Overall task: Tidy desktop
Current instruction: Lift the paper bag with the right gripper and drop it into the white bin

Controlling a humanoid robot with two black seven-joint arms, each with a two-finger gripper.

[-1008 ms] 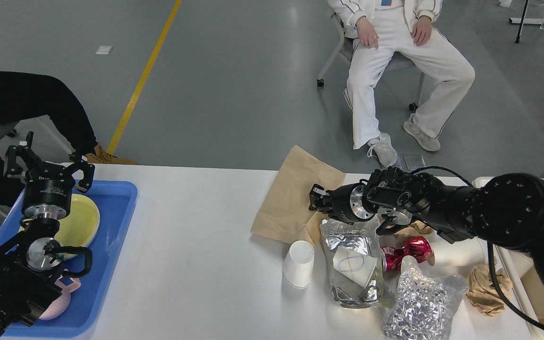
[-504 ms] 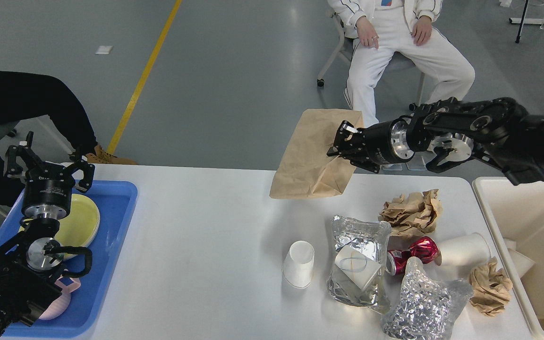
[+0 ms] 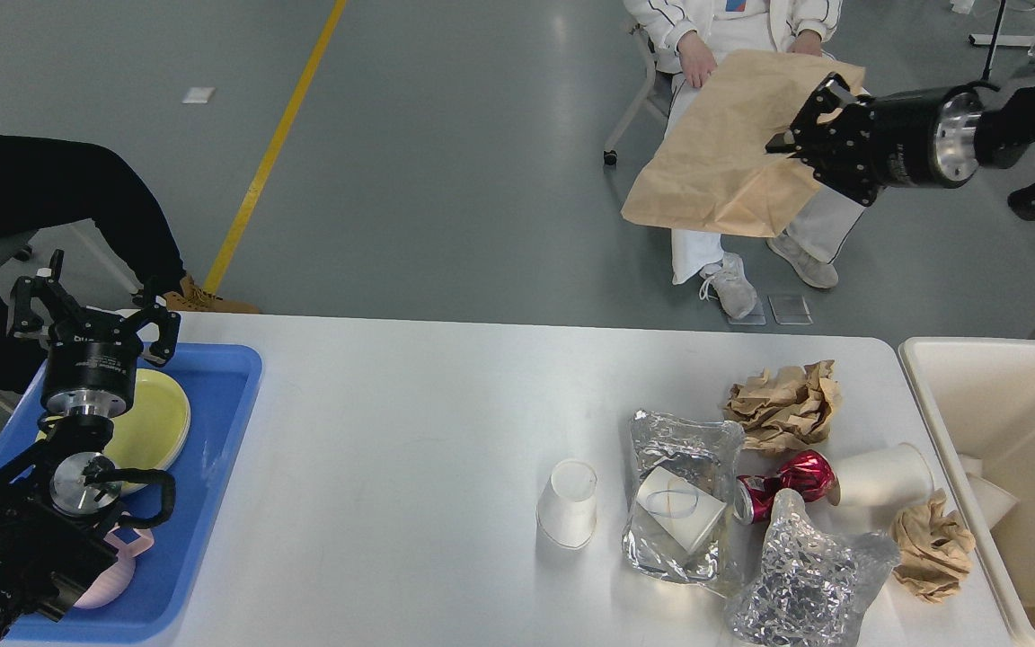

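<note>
The white desktop [image 3: 392,449] spans the view. My right gripper [image 3: 809,121] is shut on a flat brown paper bag [image 3: 733,153] and holds it high above the far right of the table. On the desktop's right lie a crumpled brown paper ball [image 3: 784,403], two silver foil bags [image 3: 684,503] [image 3: 809,580], a crushed red can [image 3: 787,481], a white paper cup on its side [image 3: 881,474], another white cup [image 3: 569,503] and a second brown paper ball [image 3: 931,544]. My left gripper [image 3: 91,310] is open and empty above the blue tray [image 3: 212,467].
The blue tray at the left holds a yellow plate [image 3: 154,422] and a pink piece [image 3: 118,571]. A cream bin [image 3: 1003,422] stands at the table's right end. A seated person in white [image 3: 733,54] is beyond the table; another person in black [image 3: 50,198] sits at the left.
My right gripper has lifted the brown paper bag off the desktop and carried it up and to the right. The left arm has not moved.
</note>
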